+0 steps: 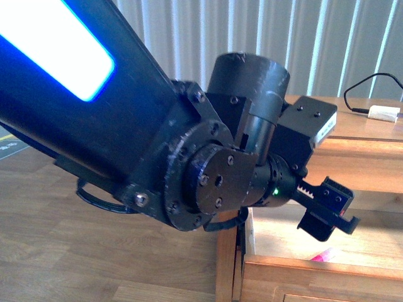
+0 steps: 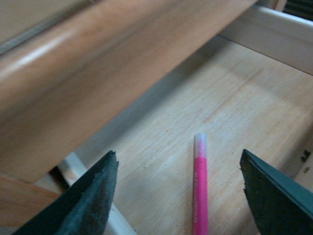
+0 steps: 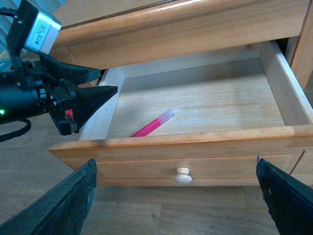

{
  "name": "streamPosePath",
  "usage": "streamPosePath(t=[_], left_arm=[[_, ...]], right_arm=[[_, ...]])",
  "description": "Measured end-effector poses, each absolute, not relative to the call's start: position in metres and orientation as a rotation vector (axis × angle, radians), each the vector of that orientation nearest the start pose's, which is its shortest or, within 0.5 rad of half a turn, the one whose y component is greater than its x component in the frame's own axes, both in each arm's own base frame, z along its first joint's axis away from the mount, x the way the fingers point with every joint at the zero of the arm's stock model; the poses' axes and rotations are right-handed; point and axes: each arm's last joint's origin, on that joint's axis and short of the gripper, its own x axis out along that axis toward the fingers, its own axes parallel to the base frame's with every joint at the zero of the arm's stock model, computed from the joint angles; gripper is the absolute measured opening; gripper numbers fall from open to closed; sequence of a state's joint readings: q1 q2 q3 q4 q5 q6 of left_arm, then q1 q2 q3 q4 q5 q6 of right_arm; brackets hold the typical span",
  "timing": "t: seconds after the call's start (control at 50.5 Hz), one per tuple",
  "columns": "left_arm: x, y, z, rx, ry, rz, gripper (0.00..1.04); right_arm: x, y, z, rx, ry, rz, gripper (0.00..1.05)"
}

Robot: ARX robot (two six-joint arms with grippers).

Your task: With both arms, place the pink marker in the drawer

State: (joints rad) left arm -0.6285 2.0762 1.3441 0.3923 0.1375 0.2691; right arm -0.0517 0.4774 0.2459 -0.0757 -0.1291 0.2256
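Observation:
The drawer point(image 3: 205, 138) stands pulled open, its pale floor bare except for the pink marker point(image 3: 152, 125), which lies flat near the front left with its white cap end pointing inward. My left gripper point(image 3: 108, 81) is open and empty at the drawer's left side wall. In the left wrist view the marker point(image 2: 200, 196) lies on the drawer floor between and below the spread fingers point(image 2: 93, 196), not touched. My right gripper point(image 3: 176, 161) is open and empty in front of the drawer, facing its round pale knob point(image 3: 183, 175). In the front view the left gripper point(image 1: 327, 211) hangs over the drawer, and a bit of pink point(image 1: 322, 256) shows.
The cabinet top point(image 2: 98, 73) overhangs the back of the drawer. A white adapter point(image 1: 384, 113) with a black cable lies on the cabinet top. The left arm's big black links point(image 1: 126, 126) fill the left of the front view. Wood floor lies below.

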Motion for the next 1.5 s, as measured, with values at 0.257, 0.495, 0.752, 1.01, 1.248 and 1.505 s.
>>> streamPosePath(t=[0.257,0.495,0.752,1.01,1.248,1.505], left_arm=[[0.348,-0.226,0.243,0.296,0.147,-0.615,0.98],[0.306,-0.151,0.281,0.253,0.072,-0.452,0.99],[0.222,-0.059,0.297,0.125,0.039,-0.278,0.99],[0.154,-0.007,0.263,-0.079,0.111,-0.138,0.99],[0.146,-0.002,0.258,-0.094,0.071,-0.073,0.94],[0.133,0.0,0.221,-0.015,0.006,-0.001,0.42]], right_arm=[[0.13,-0.003,0.198,0.252,0.314,0.042,0.96],[0.13,-0.003,0.198,0.252,0.314,0.042,0.96],[0.13,-0.003,0.198,0.252,0.314,0.042,0.96],[0.13,-0.003,0.198,0.251,0.314,0.042,0.96],[0.13,-0.003,0.198,0.251,0.314,0.042,0.96],[0.13,-0.003,0.198,0.251,0.314,0.042,0.96]])
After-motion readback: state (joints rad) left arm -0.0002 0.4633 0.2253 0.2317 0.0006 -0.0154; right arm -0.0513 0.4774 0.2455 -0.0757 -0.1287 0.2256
